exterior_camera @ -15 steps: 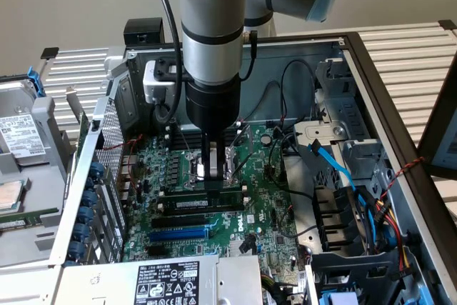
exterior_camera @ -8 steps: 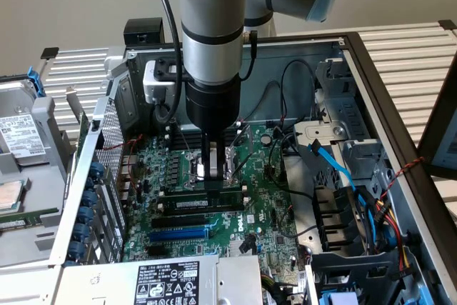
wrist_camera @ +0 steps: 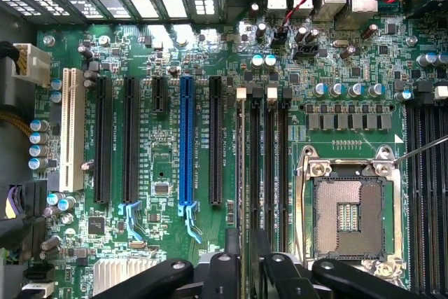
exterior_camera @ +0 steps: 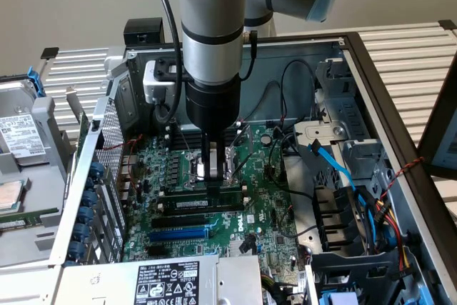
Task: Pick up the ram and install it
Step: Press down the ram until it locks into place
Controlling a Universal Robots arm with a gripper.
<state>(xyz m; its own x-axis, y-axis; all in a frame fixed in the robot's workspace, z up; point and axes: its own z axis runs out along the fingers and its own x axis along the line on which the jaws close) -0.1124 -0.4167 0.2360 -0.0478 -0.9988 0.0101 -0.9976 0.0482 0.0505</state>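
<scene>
The arm reaches straight down into an open computer case (exterior_camera: 371, 76) that lies on its side on the bench, and its tool (exterior_camera: 213, 176) is lowered onto the green motherboard (exterior_camera: 271, 212) near the middle of the case. The ram (exterior_camera: 203, 203), a green stick with a white label strip, lies lengthwise along the memory slots (wrist_camera: 269, 166) just beside the bare processor socket (wrist_camera: 348, 216), and the fingertips (exterior_camera: 212, 185) come down right at its upper edge. In the wrist view the dark fingers (wrist_camera: 227, 274) straddle a thin edge that runs up between the black slots; they stand close on either side of it, but I cannot tell whether they actually pinch it. A blue slot (wrist_camera: 186, 141) lies further along the board.
</scene>
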